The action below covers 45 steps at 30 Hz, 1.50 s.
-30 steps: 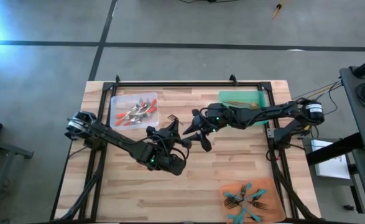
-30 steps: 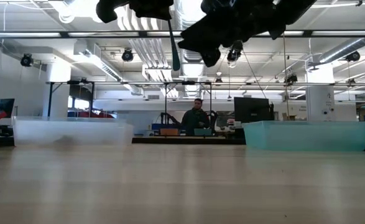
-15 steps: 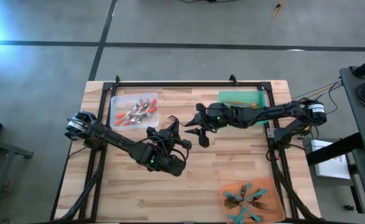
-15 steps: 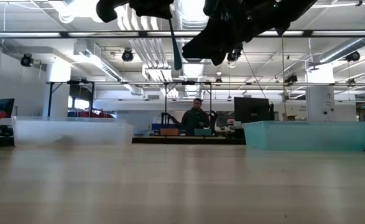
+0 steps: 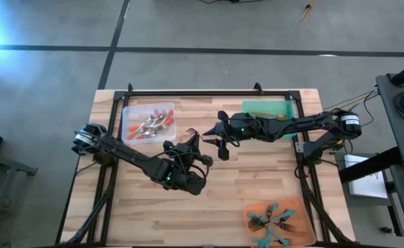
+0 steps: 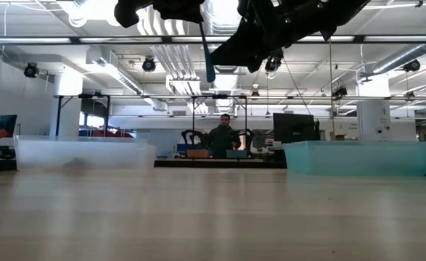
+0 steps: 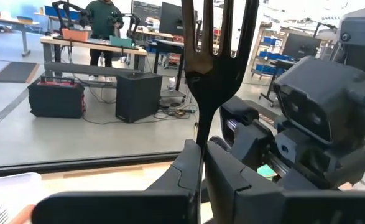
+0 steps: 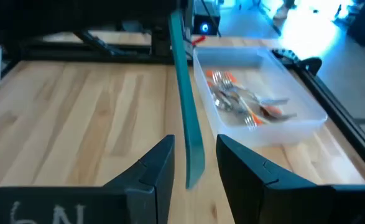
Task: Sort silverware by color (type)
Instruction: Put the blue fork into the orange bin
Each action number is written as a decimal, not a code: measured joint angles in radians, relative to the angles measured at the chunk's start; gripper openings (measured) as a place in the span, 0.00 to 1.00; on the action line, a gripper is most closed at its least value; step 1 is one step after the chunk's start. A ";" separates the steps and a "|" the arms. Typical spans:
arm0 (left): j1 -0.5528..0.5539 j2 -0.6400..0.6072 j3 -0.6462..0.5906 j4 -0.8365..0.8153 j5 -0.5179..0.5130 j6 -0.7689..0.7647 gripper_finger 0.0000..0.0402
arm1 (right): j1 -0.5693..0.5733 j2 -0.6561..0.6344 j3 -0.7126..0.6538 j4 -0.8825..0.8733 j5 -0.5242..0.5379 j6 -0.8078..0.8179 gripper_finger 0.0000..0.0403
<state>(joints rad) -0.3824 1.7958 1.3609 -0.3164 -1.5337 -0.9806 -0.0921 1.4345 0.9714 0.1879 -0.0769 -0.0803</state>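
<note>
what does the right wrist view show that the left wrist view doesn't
Only the right wrist view: the fork's teal handle hanging between the open fingers of the right end effector.
Only the left wrist view: the fork's tines pointing up, the left end effector shut on the fork, and a person in the room behind.
Both: the same fork, the clear tray and the wooden table.

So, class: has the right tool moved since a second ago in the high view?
Yes. The right tool has shifted a little toward the back edge of the table, still close to the left tool, which holds the teal-handled fork.
</note>
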 joint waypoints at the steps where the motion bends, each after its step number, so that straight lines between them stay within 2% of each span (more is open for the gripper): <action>1: 0.000 0.000 0.000 0.004 0.001 0.000 0.00 | 0.000 0.000 0.000 0.011 0.000 0.000 0.28; 12: 0.001 0.000 0.000 0.043 0.001 0.000 0.00 | 0.000 0.000 0.000 0.035 0.002 0.001 0.26; 29: 0.001 0.000 0.030 0.058 -0.002 0.051 0.00 | 0.000 0.001 0.000 0.064 -0.002 0.000 0.03; 36: 0.001 0.000 0.033 0.056 0.002 0.063 0.00 | 0.001 0.001 0.000 0.061 -0.003 0.000 0.02; 41: 0.001 0.000 0.032 0.054 0.042 0.113 0.00 | 0.001 0.002 0.000 0.050 -0.003 0.008 0.02; 45: 0.001 0.000 0.032 0.054 0.046 0.129 0.03 | 0.001 0.002 0.000 0.050 -0.001 0.008 0.02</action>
<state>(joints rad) -0.3817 1.7954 1.3926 -0.2629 -1.4873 -0.8511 -0.0914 1.4361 0.9714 0.2375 -0.0782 -0.0719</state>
